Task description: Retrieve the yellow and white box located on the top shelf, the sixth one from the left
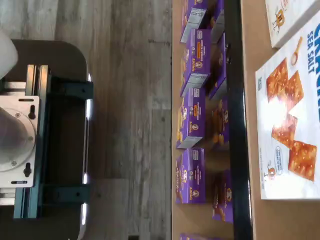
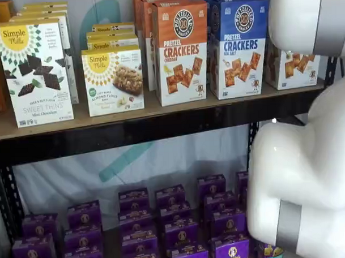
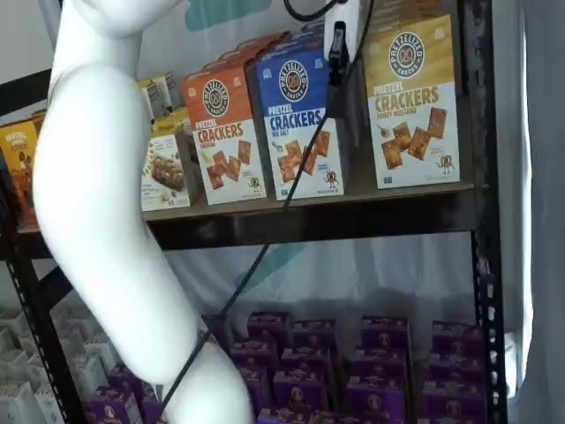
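The yellow and white pretzel cracker box [image 3: 413,104] stands at the right end of the top shelf, next to a blue and white sea salt box [image 3: 296,119]. In a shelf view the arm hides most of it, and only its lower white part [image 2: 295,68] shows. My gripper [image 3: 337,55] hangs from the top edge in front of the gap between the blue box and the yellow box. Only its white body and a black finger show, side-on, with the cable beside it. It holds nothing that I can see.
An orange pretzel cracker box [image 2: 180,52] and Simple Mills boxes [image 2: 111,80] stand further left on the top shelf board [image 2: 160,115]. Purple boxes [image 3: 318,362] fill the lower shelf. The white arm [image 3: 106,203] crosses the front. The wrist view shows the dark mount [image 1: 45,135], wood floor and purple boxes [image 1: 192,125].
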`<move>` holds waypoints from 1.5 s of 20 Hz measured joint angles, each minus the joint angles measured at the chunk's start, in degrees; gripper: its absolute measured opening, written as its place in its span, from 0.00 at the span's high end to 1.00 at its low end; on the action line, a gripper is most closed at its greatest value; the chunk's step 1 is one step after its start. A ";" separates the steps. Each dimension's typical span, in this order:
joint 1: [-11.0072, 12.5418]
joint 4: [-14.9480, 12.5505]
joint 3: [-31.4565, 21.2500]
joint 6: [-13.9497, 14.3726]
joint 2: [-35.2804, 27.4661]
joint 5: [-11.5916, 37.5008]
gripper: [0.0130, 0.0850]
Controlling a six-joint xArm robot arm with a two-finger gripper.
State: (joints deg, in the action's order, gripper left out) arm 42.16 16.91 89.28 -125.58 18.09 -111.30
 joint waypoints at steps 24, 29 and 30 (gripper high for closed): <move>8.80 23.14 -12.87 -3.09 11.17 20.56 0.00; 6.51 22.39 -12.06 -3.91 9.05 26.05 0.00; 6.00 21.78 -11.78 -4.17 8.52 27.05 0.00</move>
State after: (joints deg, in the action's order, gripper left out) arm 48.16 38.69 77.50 -129.75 26.60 -84.25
